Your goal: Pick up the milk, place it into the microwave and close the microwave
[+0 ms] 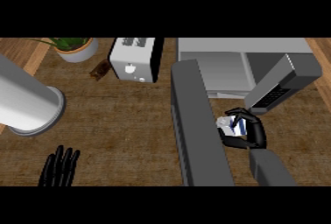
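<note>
The milk (230, 124) is a small white carton with blue marks, held just in front of the microwave's opening. My right hand (250, 131) is curled round it, hiding most of it. The grey microwave (226, 65) stands at the back right with its cavity showing. Its dark door (197, 127) swings open toward me, to the left of the milk. My left hand (59, 168) rests open at the lower left, fingers up, far from the milk.
A white toaster (135, 59) stands left of the microwave, with a small brown object (100, 70) beside it. A potted plant (74, 47) sits at the back left. A large grey cylinder (26, 103) lies at the left edge.
</note>
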You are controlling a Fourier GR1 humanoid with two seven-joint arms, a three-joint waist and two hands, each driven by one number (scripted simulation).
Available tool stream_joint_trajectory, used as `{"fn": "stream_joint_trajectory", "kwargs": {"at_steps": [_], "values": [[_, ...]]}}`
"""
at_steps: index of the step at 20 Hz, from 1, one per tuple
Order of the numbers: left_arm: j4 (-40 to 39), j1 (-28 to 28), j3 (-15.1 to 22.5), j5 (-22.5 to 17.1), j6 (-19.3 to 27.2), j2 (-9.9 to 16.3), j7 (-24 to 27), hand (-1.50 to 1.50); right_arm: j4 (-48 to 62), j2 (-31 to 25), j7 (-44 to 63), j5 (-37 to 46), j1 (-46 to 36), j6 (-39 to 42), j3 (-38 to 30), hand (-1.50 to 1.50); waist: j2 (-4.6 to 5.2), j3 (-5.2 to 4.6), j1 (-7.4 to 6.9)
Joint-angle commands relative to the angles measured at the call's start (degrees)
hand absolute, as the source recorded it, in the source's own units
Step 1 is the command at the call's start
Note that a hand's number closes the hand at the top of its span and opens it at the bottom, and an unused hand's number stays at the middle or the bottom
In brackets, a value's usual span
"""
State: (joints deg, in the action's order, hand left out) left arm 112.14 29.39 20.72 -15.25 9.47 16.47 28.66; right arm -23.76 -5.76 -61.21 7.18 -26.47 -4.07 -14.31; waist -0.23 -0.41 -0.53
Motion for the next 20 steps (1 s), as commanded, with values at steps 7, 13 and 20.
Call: {"fn": "stream_joint_trajectory", "kwargs": {"at_steps": [7, 13, 20], "values": [[-1.27, -2.07, -4.58, -3.19, -2.25, 0.17, -2.28, -1.5, -8.12, 4.95, 5.98, 1.54, -2.29, -10.69, 2.73, 1.5, 0.27, 0.41, 0.15], [1.87, 3.67, -2.88, -0.62, -2.75, -0.14, -0.24, -1.5, -17.72, 4.83, 15.4, 2.01, -0.22, -12.31, 5.39, 1.5, 0.09, 0.4, 0.28], [-5.0, -0.5, -4.76, -1.6, -5.19, -1.68, 2.15, -1.5, -4.0, -0.79, 19.64, 4.36, -14.05, -15.82, 2.78, 1.5, 0.52, 0.44, -0.73]]}}
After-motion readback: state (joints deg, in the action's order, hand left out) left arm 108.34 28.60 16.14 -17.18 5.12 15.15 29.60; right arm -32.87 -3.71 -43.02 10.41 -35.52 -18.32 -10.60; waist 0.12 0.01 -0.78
